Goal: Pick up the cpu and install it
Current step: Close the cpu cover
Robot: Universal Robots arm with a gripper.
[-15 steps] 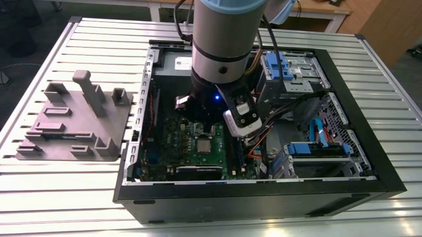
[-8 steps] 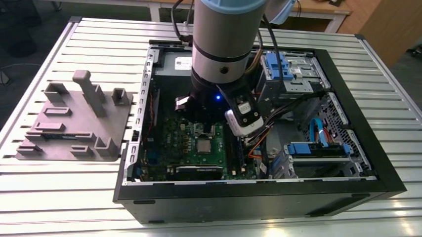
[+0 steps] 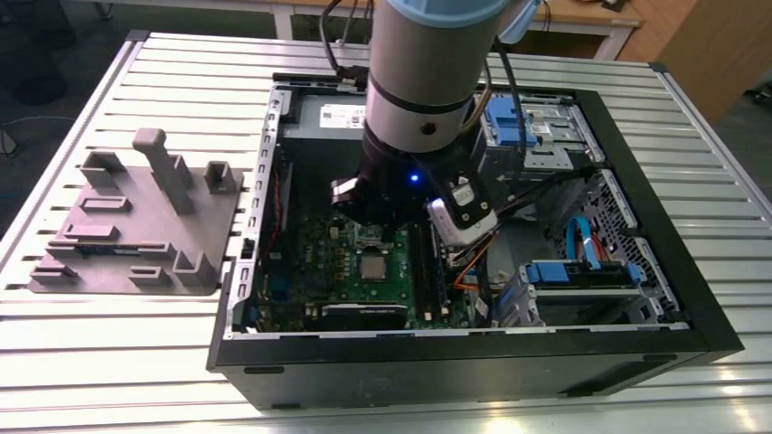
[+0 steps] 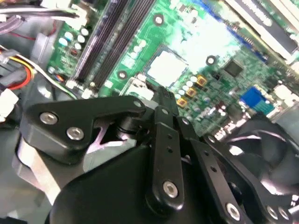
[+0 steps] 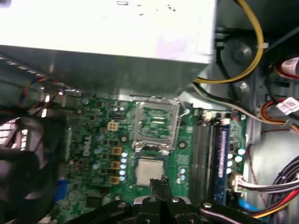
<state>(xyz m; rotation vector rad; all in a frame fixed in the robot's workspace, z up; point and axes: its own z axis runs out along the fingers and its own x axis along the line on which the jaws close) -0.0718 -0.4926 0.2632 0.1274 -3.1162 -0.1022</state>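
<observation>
Silver-grey metal marks the top of one cpu (image 5: 150, 171), which is seen lying flat on the green motherboard (image 5: 100, 140) in both wrist views, just beside the open socket frame (image 5: 156, 123); in the second wrist view it appears as a pale square (image 4: 167, 65). In the exterior view it (image 3: 374, 268) is seen inside one black computer case (image 3: 483, 357) that lies open on a slatted metal table (image 3: 108, 362). One grey plastic tray (image 3: 127, 231) with upright blocks is placed at the exterior view's left, well apart from the case. One arm (image 3: 422, 81) is held roughly vertical, reaching down into the case above the board. The gripper (image 5: 158, 183) is poised directly over the chip's edge; its black fingers (image 5: 154, 184) are drawn together, tips almost meeting, and nothing is seen clamped between them.
</observation>
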